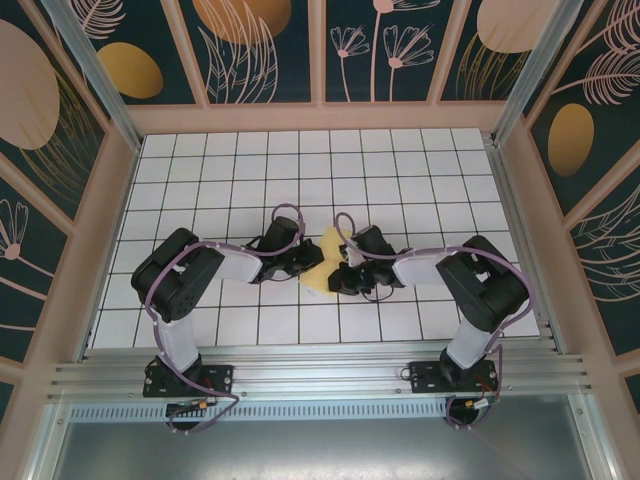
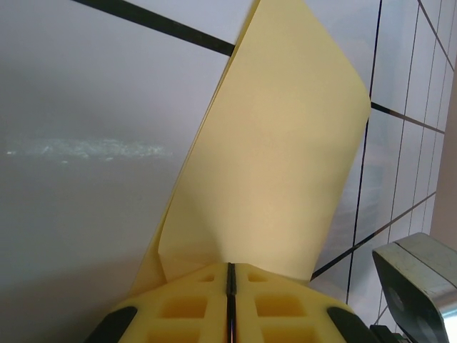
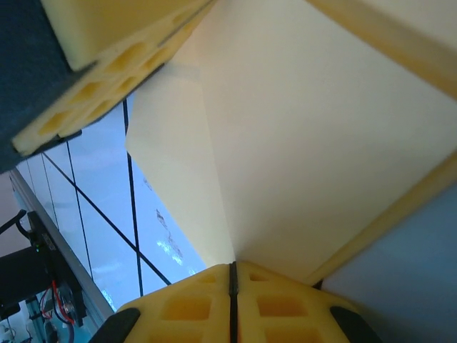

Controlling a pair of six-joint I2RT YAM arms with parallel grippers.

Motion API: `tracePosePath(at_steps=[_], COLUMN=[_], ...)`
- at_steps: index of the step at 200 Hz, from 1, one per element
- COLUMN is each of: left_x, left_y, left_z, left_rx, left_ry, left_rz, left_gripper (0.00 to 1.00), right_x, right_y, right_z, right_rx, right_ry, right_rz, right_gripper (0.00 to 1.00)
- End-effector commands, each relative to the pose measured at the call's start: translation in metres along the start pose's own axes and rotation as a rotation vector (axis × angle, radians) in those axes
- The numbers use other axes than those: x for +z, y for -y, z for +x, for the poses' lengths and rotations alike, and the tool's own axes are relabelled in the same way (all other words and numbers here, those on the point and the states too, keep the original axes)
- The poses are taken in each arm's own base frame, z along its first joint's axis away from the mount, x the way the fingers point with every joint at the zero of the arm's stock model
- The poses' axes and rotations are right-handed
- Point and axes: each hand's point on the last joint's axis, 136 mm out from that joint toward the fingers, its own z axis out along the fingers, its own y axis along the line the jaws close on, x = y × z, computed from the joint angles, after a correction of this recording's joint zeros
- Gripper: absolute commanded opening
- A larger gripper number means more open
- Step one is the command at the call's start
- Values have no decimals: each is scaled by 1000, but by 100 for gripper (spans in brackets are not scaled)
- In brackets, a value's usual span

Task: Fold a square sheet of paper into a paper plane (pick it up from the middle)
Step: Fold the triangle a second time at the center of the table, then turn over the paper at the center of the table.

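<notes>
The square sheet of paper (image 1: 323, 256) is pale yellow and folded into a smaller creased shape, held just above the white grid table (image 1: 300, 160) between the two arms. My left gripper (image 1: 304, 265) is shut on its left edge; in the left wrist view the yellow fingertips (image 2: 230, 267) meet on the paper (image 2: 285, 143), which fans away from them with a fold near the pinch. My right gripper (image 1: 344, 274) is slightly open at the opposite side; its jaws (image 3: 232, 266) are at a crease of the paper (image 3: 314, 143).
The left gripper's yellow foam fingers (image 3: 107, 64) sit very close to the right wrist camera. A metal part of the right arm (image 2: 418, 286) is at the lower right of the left wrist view. Dark patterned walls (image 1: 120, 200) with pink frames fence the table.
</notes>
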Motion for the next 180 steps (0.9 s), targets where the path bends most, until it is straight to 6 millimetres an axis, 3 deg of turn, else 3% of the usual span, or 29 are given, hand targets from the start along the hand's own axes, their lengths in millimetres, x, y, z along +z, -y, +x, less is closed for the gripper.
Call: tracePosePath(at_steps=[1, 44, 90, 118, 149, 180], left_x=[1, 2, 0, 0, -1, -3], left_y=[-27, -23, -22, -20, -17, -12], left_z=[-1, -3, -1, -2, -3, -9], left_rx=[6, 8, 9, 7, 6, 28], left_ry=[19, 15, 13, 14, 16, 35], left_rz=[-116, -107, -102, -94, -85, -86], left_gripper=[10, 10, 9, 10, 10, 11], right_x=[-4, -15, -25, -16, 3, 15], right_y=[26, 23, -25, -36, -13, 21], right_z=[41, 45, -5, -25, -27, -2], right_rx=[65, 34, -29, -29, 13, 60], right_ry=[-106, -109, 32, 52, 19, -45], right_rz=[65, 86, -2, -24, 43, 113], right_gripper=[10, 10, 11, 11, 11, 4])
